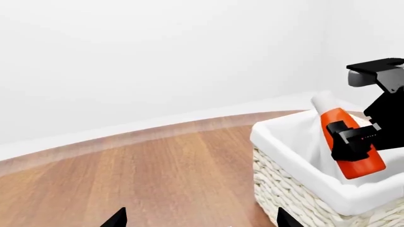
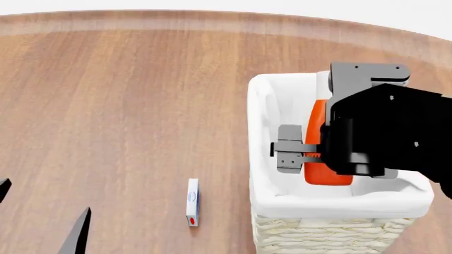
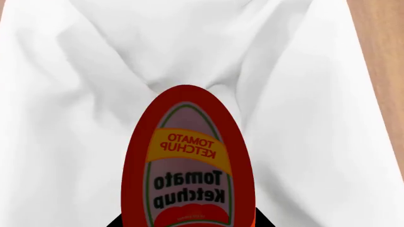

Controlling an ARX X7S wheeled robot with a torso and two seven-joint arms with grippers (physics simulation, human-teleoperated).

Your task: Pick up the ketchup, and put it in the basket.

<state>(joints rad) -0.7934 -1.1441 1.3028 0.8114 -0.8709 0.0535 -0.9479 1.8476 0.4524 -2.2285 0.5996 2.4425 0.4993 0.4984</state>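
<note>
Ketchup (image 1: 351, 142) (tilted) gripped by right claw (image 1: 351, 138) above basket (image 1: 296, 189).

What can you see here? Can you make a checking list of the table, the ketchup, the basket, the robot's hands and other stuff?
Surface: brown wooden table, mostly bare.
Ketchup: ketchup tilted, held over the basket's inside.
Basket: basket, wicker with white liner, on the table.
Clutter: small flat white packet beside the basket.
Grippers: right gripper clamped on the ketchup; left gripper open, holding nothing.
Cables: nothing seen.
Surroundings: plain white wall.
</note>
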